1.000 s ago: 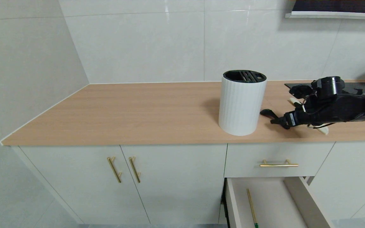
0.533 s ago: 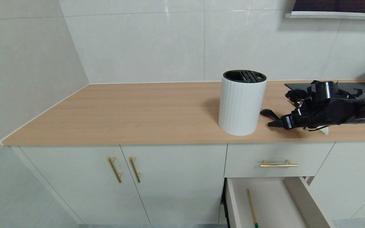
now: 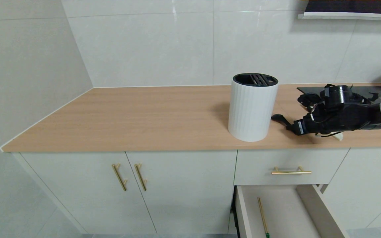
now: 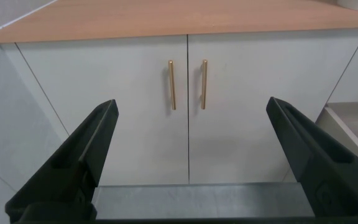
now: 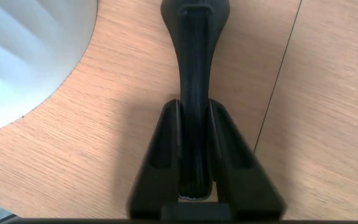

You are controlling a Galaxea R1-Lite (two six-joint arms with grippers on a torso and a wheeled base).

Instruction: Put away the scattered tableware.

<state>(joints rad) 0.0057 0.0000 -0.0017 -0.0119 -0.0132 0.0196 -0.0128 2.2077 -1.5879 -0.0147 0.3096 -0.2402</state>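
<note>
Right gripper (image 3: 292, 127) (image 5: 193, 111): low over the counter (image 3: 144, 115) (image 5: 328, 124) near its front edge, just right of the holder; the jaws are narrow, closed on the black utensil.
Black utensil (image 3: 278, 117) (image 5: 194, 50): held by one end between the jaws, with its free rounded end pointing toward the holder's base. Whether it rests on the counter or hangs just above it cannot be told.
Holder (image 3: 251, 109) (image 5: 23, 56): a white ribbed cylinder with a black slotted top, upright near the counter's front edge, right of the middle.
Cream utensil (image 3: 336, 135): lies on the counter under the right arm, mostly hidden.
Drawer (image 3: 316, 208): pulled open below the counter's right part, with a chopstick (image 3: 262, 211) lying lengthwise inside along its left side.
Left gripper (image 4: 191, 109): down in front of the cabinet doors (image 4: 135, 124) below the counter's front edge; the jaws are wide apart and hold nothing.
</note>
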